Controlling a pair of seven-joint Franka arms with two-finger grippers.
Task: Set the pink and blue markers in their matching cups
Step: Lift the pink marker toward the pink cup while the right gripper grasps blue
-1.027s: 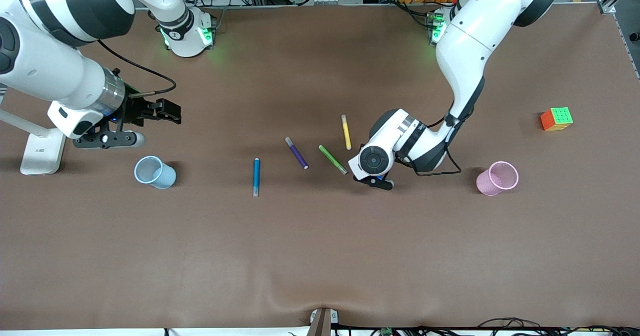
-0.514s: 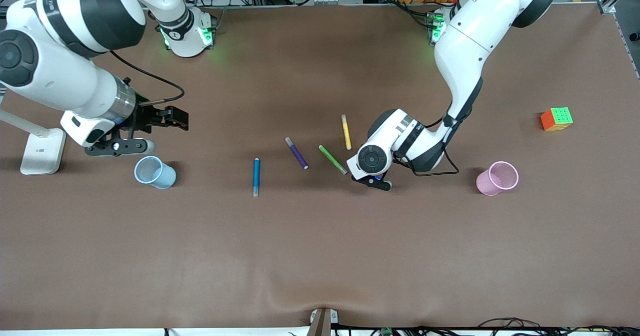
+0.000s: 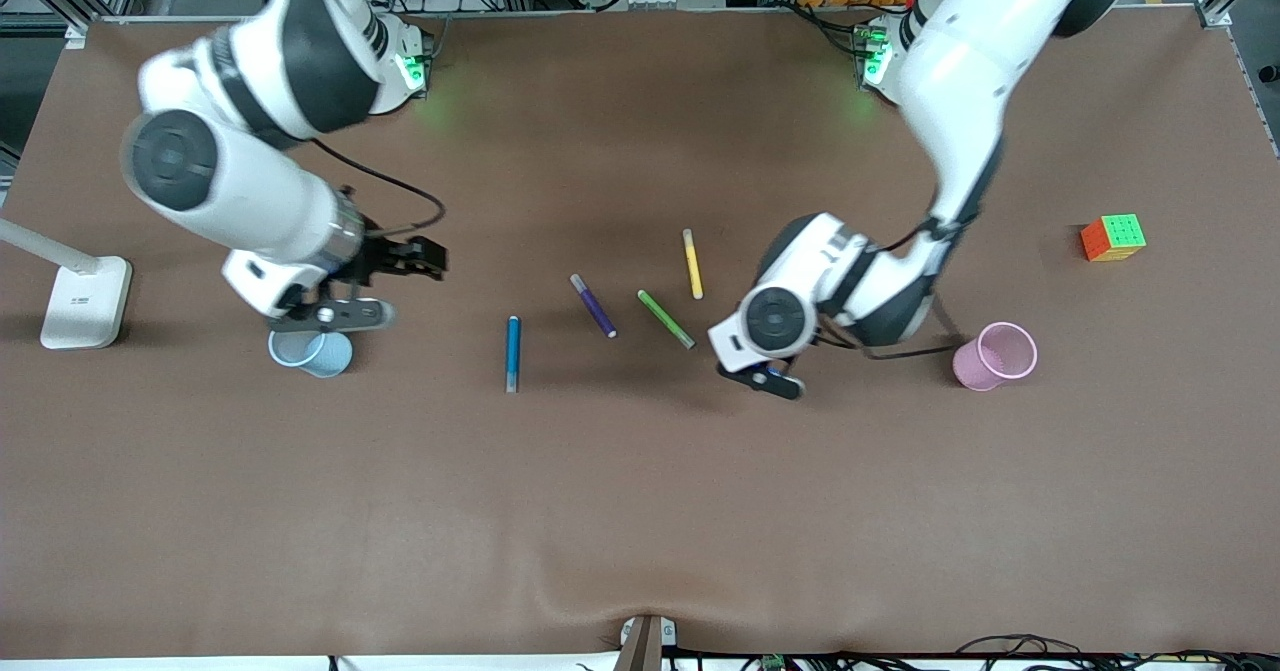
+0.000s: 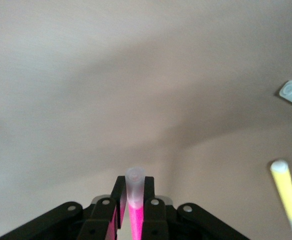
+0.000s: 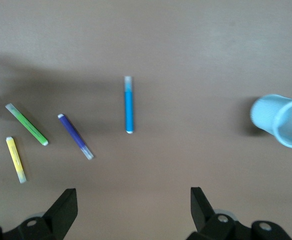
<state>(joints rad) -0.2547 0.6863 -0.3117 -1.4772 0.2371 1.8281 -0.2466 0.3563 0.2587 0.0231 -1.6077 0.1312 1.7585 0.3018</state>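
My left gripper [image 3: 772, 379] is shut on the pink marker [image 4: 136, 212], whose pale end [image 4: 135, 179] sticks out past the fingertips. It is over the table between the green pen and the pink cup [image 3: 995, 354]. The arm's hand hides the marker in the front view. The blue marker [image 3: 512, 352] lies flat on the table and also shows in the right wrist view [image 5: 129, 105]. My right gripper [image 3: 418, 257] is open and empty over bare table between the blue cup [image 3: 312, 353] and the blue marker. Its hand covers part of the cup. The cup shows in the right wrist view [image 5: 280, 121].
A purple pen [image 3: 593, 305], a green pen [image 3: 665, 318] and a yellow pen [image 3: 692, 263] lie between the blue marker and my left gripper. A colour cube [image 3: 1113, 237] sits toward the left arm's end. A white lamp base [image 3: 85, 301] sits at the right arm's end.
My right arm has swung toward the middle of the table, and its hand now overlaps the blue cup. My left gripper has shifted a little toward the pink cup with the pink marker.
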